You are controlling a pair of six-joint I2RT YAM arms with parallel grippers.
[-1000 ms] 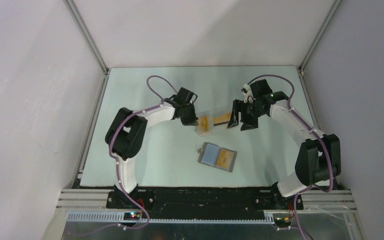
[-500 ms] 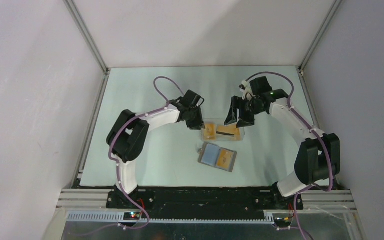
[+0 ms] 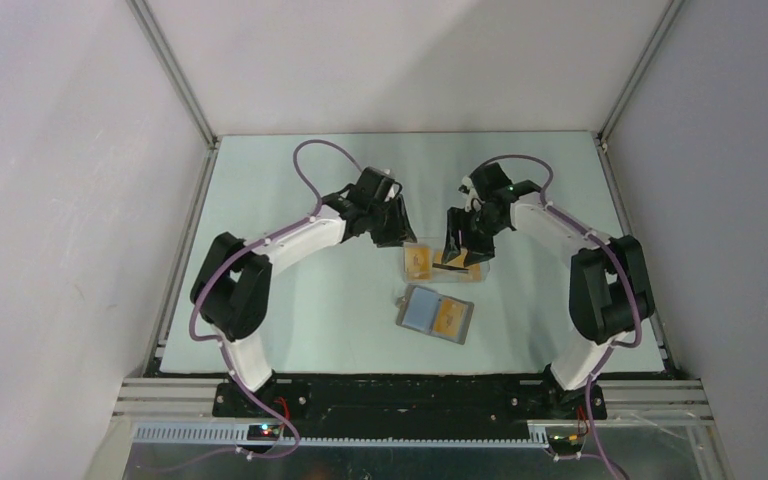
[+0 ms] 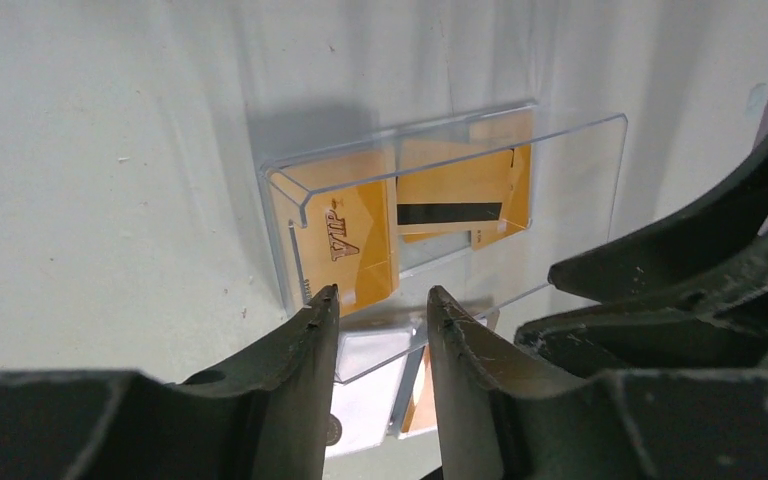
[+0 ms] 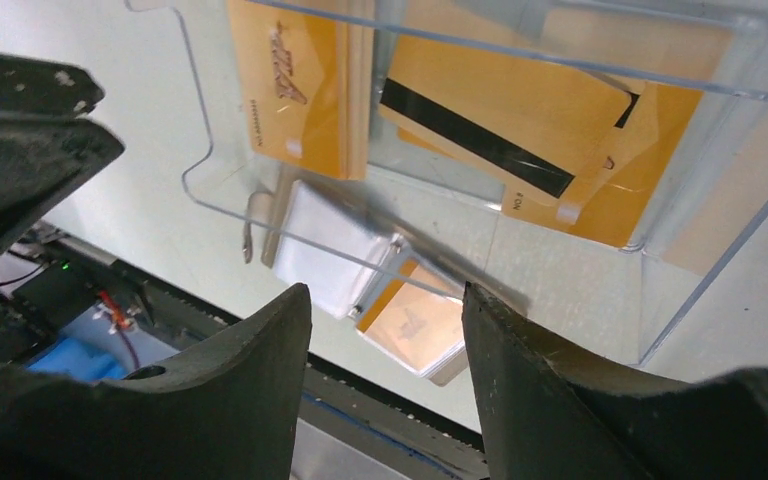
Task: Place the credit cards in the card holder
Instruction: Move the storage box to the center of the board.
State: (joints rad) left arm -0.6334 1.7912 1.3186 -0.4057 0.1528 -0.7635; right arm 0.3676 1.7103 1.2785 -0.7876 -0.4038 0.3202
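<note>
A clear plastic box [image 3: 476,272] lies on the table with orange-gold credit cards in it: one with a logo [image 4: 345,240] and one with a dark stripe [image 4: 455,195]. They also show in the right wrist view, the logo card [image 5: 300,90] and the striped card [image 5: 500,120]. The grey card holder [image 3: 422,310] lies open nearer the bases with one orange card [image 3: 449,319] in its right half. My left gripper [image 3: 401,240] is open and empty at the box's left end. My right gripper [image 3: 458,250] is open and empty over the box's right part. Neither holds a card.
The two grippers are close together over the box; the right fingers [image 4: 680,270] show in the left wrist view. The card holder [image 5: 340,255] and its card [image 5: 415,325] lie just below the box. Enclosure walls stand on three sides.
The box has shifted slightly right and lies flat. The card that stuck out toward the right gripper now lies inside the box. The right gripper has come down over it.
</note>
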